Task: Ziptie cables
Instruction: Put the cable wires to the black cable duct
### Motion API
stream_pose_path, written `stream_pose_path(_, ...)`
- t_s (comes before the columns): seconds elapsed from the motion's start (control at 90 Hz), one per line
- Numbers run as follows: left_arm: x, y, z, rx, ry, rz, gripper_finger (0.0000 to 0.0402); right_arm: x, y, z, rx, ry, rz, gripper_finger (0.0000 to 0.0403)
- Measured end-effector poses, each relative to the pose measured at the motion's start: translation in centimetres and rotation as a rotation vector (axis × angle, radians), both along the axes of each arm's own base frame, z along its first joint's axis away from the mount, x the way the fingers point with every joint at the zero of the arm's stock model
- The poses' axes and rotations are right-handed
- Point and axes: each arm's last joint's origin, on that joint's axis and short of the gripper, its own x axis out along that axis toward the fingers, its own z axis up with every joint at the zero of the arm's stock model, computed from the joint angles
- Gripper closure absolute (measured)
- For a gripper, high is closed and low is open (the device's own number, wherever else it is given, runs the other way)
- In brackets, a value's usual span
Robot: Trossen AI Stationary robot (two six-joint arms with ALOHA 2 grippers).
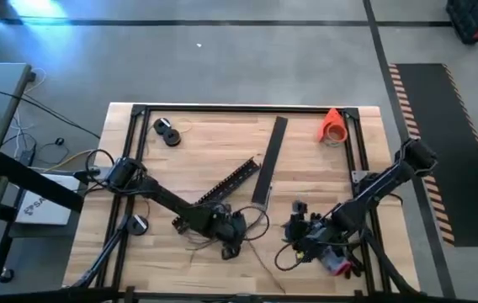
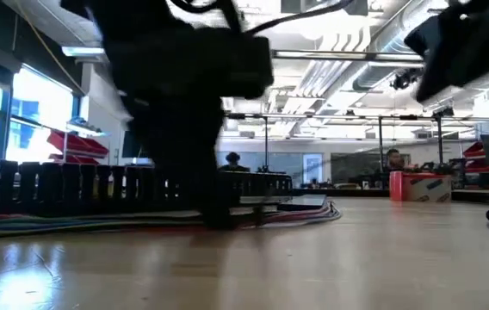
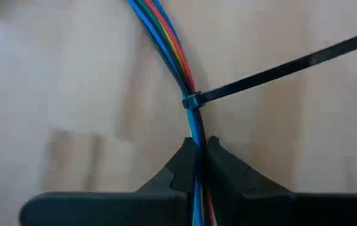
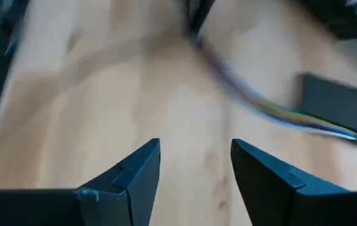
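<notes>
Left claw (image 3: 197,164) clamped on the bundle of thin multicoloured cables (image 3: 175,59), near-centre of the light wooden counter (image 1: 222,135). Thin black plastic ziptie (image 3: 279,66) wraps the bundle just past the fingertips, tail sticking out sideways. Right claw (image 4: 195,164) open, nothing in it, near right. Cables blurred there, probably running just beyond it.

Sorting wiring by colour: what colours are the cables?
Blue, green and red cables, clearest in the left wrist view.
</notes>
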Motion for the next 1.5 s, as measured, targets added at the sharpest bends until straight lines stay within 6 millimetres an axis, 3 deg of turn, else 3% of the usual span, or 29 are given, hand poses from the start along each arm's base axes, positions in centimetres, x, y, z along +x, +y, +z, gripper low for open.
stream_pose_path(0.167,-0.9,-1.2,1.6,-0.140,0.032,-0.185,0.0399,1.2,-1.0,-0.6,-0.110,-0.029,0.022,0.0222)
stream_pose_path(0.467,-1.4,-2.3,0.4,-0.131,0.056,-0.170,0.0399,5.6,-3.4,-4.8,-0.130,0.047,0.272,0.0213)
stream_pose_path(0.678,-1.6,-2.6,0.4,-0.111,0.044,-0.146,0.0399,6.8,-6.7,-6.0,-0.197,0.113,0.269,0.0207)
stream_pose_path(0.811,-1.6,-2.8,0.4,-0.108,0.040,-0.146,0.0399,7.3,-8.6,-7.3,-0.146,0.191,0.295,0.0227)
stream_pose_path(0.911,-1.6,-2.8,0.4,-0.101,0.034,-0.124,0.0399,7.7,-9.2,-8.3,-0.104,0.233,0.330,0.0265)
stream_pose_path(1.1,-2.0,-3.2,0.5,-0.011,-0.010,-0.038,0.0393,7.5,-8.8,-9.1,-0.036,0.291,0.203,0.0387)
stream_pose_path(1.5,-4.3,-5.0,0.2,0.073,0.037,0.009,0.0265,2.7,-4.0,-7.2,-0.041,0.430,-0.068,0.0401)
